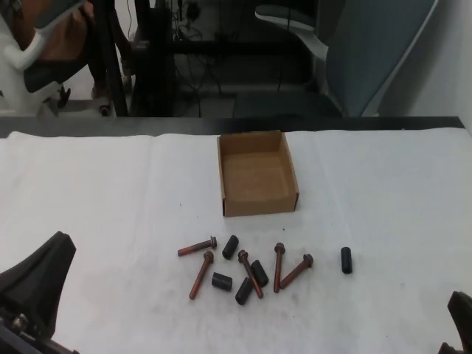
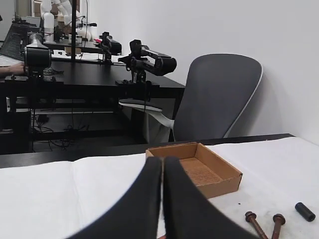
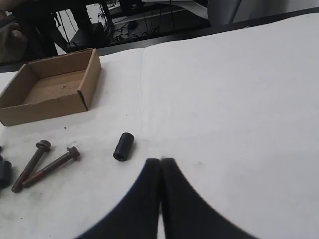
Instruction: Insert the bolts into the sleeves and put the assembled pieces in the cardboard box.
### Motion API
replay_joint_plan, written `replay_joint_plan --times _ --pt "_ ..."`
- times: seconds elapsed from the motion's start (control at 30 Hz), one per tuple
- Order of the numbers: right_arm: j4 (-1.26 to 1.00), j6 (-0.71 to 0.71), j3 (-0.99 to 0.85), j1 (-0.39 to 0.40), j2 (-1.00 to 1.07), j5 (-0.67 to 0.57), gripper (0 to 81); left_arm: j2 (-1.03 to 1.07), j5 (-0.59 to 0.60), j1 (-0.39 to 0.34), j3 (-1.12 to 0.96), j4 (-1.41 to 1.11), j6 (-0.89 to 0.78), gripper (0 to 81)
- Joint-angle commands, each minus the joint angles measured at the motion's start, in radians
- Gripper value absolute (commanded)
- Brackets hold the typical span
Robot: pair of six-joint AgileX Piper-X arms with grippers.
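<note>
Several copper-coloured bolts point(image 1: 197, 247) and black sleeves point(image 1: 231, 246) lie loose on the white cloth in front of the open cardboard box point(image 1: 257, 175), which is empty. One sleeve point(image 1: 346, 259) lies apart to the right, also seen as the lone sleeve point(image 3: 123, 146) near two bolts point(image 3: 50, 166). My left gripper point(image 2: 162, 169) is shut with nothing in it, low at the near left corner, its arm point(image 1: 33, 284) showing there. My right gripper point(image 3: 160, 162) is shut and empty at the near right corner point(image 1: 459, 313), short of the lone sleeve.
The white cloth point(image 1: 383, 192) covers the bench, with open room on both sides of the pile. A grey office chair point(image 1: 369, 51) and black desks stand beyond the far edge.
</note>
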Motion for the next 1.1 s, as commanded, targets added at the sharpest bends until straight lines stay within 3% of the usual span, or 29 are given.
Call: replay_joint_plan --times 0.0,0.17,0.33,0.4,0.57,0.63,0.73,0.8,0.97,1.07 --pt "-0.012 0.003 -0.010 -0.005 -0.005 0.002 0.6 0.002 0.002 -0.002 -0.009 -0.011 -0.002 1.7" --pt "-0.081 0.006 -0.010 -0.005 -0.005 0.001 0.6 0.002 0.016 -0.002 -0.009 -0.028 -0.098 1.7" --pt "-0.095 0.043 -0.010 -0.005 -0.005 0.010 0.6 0.002 0.027 -0.002 -0.009 0.093 -0.091 0.8" --pt "-0.103 0.054 -0.010 -0.005 -0.005 0.007 0.6 0.044 0.019 -0.002 -0.009 0.121 -0.107 7.4" --pt "-0.118 0.087 -0.010 -0.005 0.012 -0.249 1.7 0.262 0.032 -0.002 -0.088 0.124 -0.106 33.3" --pt "-0.078 0.094 -0.012 -0.005 0.043 -0.244 11.6 0.394 0.061 -0.002 -0.173 0.132 -0.087 41.4" --pt "-0.034 0.119 -0.074 -0.005 0.141 -0.228 42.4 0.621 0.099 -0.004 -0.336 0.172 0.024 44.2" --pt "-0.005 0.178 -0.129 -0.005 0.231 -0.194 57.4 0.766 0.126 -0.008 -0.471 0.263 0.130 44.2" --pt "0.043 0.186 -0.316 -0.005 0.564 -0.162 58.2 1.144 0.128 -0.063 -0.783 0.568 0.379 45.4" --pt "0.071 0.186 -0.454 -0.005 0.792 -0.160 58.2 1.312 0.117 -0.096 -0.912 0.675 0.502 52.6"
